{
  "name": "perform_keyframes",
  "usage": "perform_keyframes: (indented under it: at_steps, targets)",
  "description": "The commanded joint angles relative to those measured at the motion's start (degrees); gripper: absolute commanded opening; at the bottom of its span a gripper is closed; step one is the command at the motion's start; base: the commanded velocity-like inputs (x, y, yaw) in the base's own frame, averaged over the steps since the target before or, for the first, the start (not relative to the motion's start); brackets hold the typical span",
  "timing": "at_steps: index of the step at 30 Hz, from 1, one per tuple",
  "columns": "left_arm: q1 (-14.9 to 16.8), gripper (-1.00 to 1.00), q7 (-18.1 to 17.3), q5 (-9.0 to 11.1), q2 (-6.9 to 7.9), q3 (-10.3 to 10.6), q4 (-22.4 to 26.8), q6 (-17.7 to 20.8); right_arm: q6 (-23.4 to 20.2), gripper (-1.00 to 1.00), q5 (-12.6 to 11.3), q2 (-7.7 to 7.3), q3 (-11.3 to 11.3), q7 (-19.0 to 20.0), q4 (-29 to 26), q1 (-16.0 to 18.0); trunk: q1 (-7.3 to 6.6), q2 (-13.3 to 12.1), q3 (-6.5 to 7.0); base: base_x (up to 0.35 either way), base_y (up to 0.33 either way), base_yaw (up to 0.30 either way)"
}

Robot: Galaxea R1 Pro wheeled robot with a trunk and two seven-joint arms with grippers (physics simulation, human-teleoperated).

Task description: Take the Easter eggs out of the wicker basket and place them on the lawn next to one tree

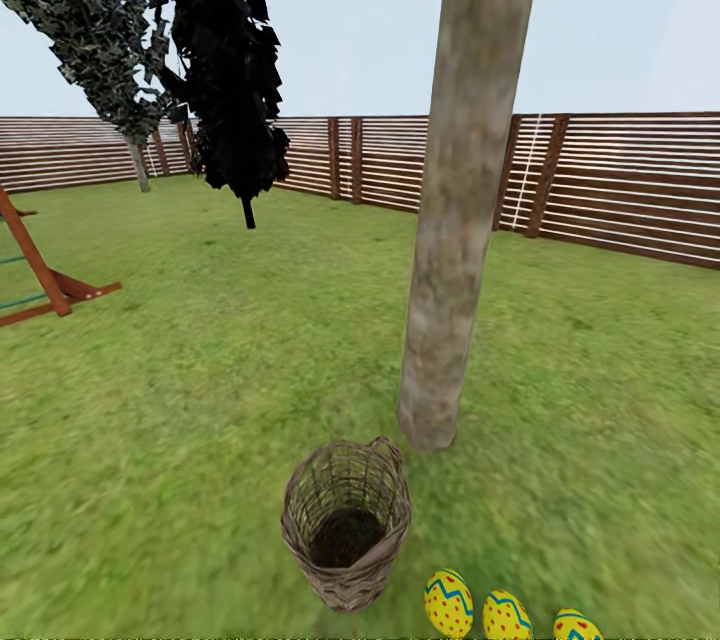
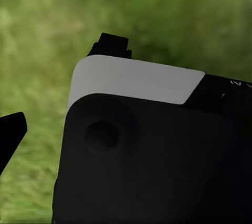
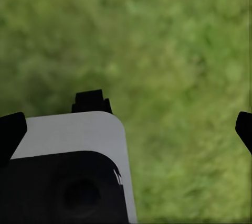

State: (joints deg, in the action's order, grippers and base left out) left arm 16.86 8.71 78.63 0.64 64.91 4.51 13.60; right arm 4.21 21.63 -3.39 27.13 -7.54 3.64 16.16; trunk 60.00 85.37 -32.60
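Observation:
The wicker basket (image 1: 346,522) stands upright on the lawn (image 1: 200,370) just in front of the thick pale tree (image 1: 460,220); its inside looks dark, with nothing in it. Three yellow Easter eggs (image 1: 449,603) (image 1: 507,615) (image 1: 577,626) lie in a row on the grass to the basket's right, in the near foreground. In the right wrist view my right gripper (image 3: 126,129) is open over bare grass, its fingertips (image 3: 11,135) far apart. In the left wrist view my left gripper (image 2: 126,129) has one fingertip (image 2: 10,135) set wide, and a black and white robot part covers the other side.
A slatted wooden fence (image 1: 600,180) encloses the garden at the back. An orange wooden frame (image 1: 45,285) stands at the left. A thin-trunked tree with black foliage (image 1: 235,70) and another tree (image 1: 138,160) stand far back left. Open grass lies all around the trunk.

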Motion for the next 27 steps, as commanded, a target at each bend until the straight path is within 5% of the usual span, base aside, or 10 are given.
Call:
perform_keyframes:
  at_steps: [1,27]
  targets:
    - [0.02,1.0,0.51,0.48,0.07,0.4,0.23,0.2,0.44,1.0,0.54,-0.11,0.5,-0.33,0.26,0.1,0.0,0.03,-0.15,0.0,0.0,0.0]
    - [0.02,1.0,0.5,0.41,0.76,0.34,-0.07,0.12,0.54,1.0,0.37,-0.13,0.66,-0.02,0.28,0.1,0.0,0.03,-2.56,0.0,0.0,-0.015]
